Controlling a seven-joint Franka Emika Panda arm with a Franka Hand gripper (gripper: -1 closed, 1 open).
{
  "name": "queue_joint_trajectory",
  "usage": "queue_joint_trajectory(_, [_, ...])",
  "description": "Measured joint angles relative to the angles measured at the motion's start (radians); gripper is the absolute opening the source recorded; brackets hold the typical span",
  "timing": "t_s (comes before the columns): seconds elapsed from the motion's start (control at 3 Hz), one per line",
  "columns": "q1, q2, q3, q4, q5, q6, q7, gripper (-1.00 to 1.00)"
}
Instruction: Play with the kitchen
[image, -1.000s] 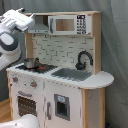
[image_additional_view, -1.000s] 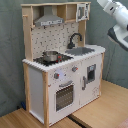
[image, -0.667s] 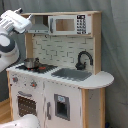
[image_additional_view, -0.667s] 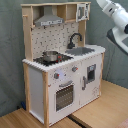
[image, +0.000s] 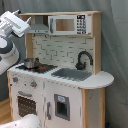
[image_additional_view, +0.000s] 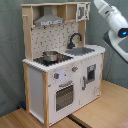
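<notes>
The kitchen (image: 60, 85) (image_additional_view: 60, 75) is a tall toy unit of white and pale wood. It has a metal pot (image: 31, 63) (image_additional_view: 50, 56) on the stovetop and a black faucet (image: 84, 59) (image_additional_view: 75, 39) over the grey sink (image: 75, 74) (image_additional_view: 84, 51). An oven door (image: 27, 105) (image_additional_view: 64, 95) is in the front, a hood (image: 40, 27) (image_additional_view: 50, 21) and a microwave (image: 67, 24) sit up top. My gripper (image: 12, 22) (image_additional_view: 99, 5) hangs high beside the kitchen's upper corner, at the hood end, touching nothing.
A grey curtain (image: 117, 50) hangs behind the kitchen. The kitchen stands on a wooden table (image_additional_view: 100, 112) with free room in front of it. The arm's white body (image_additional_view: 120, 35) rises at the second exterior view's right. A rounded shelf (image: 102, 79) juts from the sink end.
The arm's end has shifted only slightly near the kitchen's top corner. Nothing on the kitchen has moved.
</notes>
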Motion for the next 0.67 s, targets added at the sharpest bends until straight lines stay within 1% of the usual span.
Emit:
queue_joint_trajectory(0.33, [-0.055, 0.005, 0.017, 0.050, -0.001, -0.020, 0.117, 1.00])
queue_joint_trajectory(0.67, [-0.112, 0.030, 0.025, 0.117, -0.002, -0.046, 0.223, 1.00])
